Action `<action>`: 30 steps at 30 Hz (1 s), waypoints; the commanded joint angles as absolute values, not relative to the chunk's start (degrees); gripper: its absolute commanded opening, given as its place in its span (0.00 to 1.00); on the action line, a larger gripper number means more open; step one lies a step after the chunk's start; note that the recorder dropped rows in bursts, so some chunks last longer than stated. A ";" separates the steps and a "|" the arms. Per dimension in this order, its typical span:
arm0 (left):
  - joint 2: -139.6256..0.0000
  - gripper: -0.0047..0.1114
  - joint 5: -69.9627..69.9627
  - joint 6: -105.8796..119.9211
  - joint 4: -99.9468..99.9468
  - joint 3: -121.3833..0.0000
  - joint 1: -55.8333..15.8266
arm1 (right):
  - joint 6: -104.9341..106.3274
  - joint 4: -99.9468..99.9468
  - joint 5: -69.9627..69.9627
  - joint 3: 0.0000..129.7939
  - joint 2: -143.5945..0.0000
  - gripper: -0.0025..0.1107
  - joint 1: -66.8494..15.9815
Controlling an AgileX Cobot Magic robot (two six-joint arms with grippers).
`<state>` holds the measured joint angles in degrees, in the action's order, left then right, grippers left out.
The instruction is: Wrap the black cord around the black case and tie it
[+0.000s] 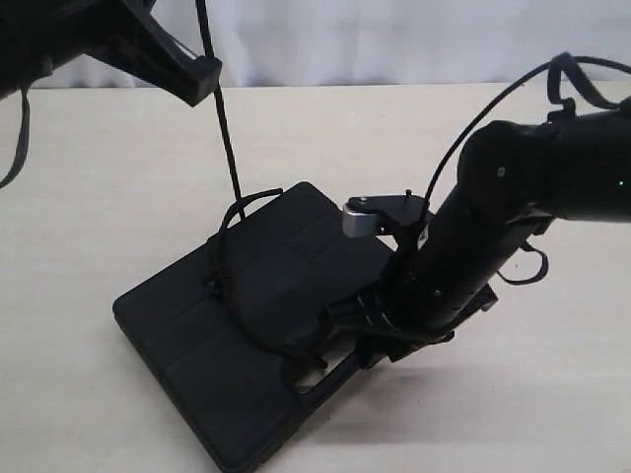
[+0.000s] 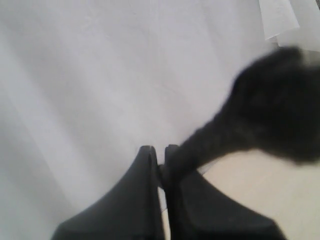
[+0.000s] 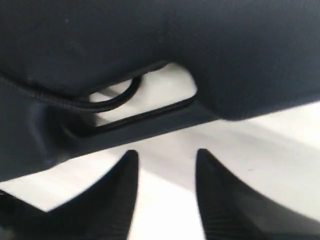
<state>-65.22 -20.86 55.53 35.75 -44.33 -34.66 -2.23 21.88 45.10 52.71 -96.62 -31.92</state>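
Two risks: my left gripper (image 2: 161, 153) clamps black cord (image 1: 229, 148) taut; overpull could tip black case (image 1: 187, 355). My right gripper (image 3: 165, 167) open & empty; wrap may slacken.

Bright, even light, soft shadow beside the black case (image 1: 187, 345); the black cord (image 2: 270, 110) is badly blurred up close.

Beige table (image 1: 89, 197), white backdrop (image 1: 394, 39)

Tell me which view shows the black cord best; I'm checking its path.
The exterior view: the black cord runs taut from the left gripper to the black case and loops over its lid. The left wrist view shows a blurred stretch leaving the shut jaws; the right wrist view, a short piece by the handle cut-out.
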 commanded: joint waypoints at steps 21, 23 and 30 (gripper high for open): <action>-64.50 0.04 -24.06 64.23 37.62 -44.80 -34.54 | -17.22 42.56 18.88 42.68 -103.10 0.40 -34.14; -64.50 0.04 -26.86 67.58 39.96 -44.80 -34.54 | -17.22 42.56 16.33 42.67 -103.24 0.23 -34.01; -64.50 0.04 -30.57 84.98 56.72 -44.80 -21.40 | -12.49 42.16 16.59 46.93 -102.43 0.06 -22.37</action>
<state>-65.08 -29.33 81.10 51.65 -44.33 -26.18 -13.13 40.77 18.80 44.71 -102.98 -27.23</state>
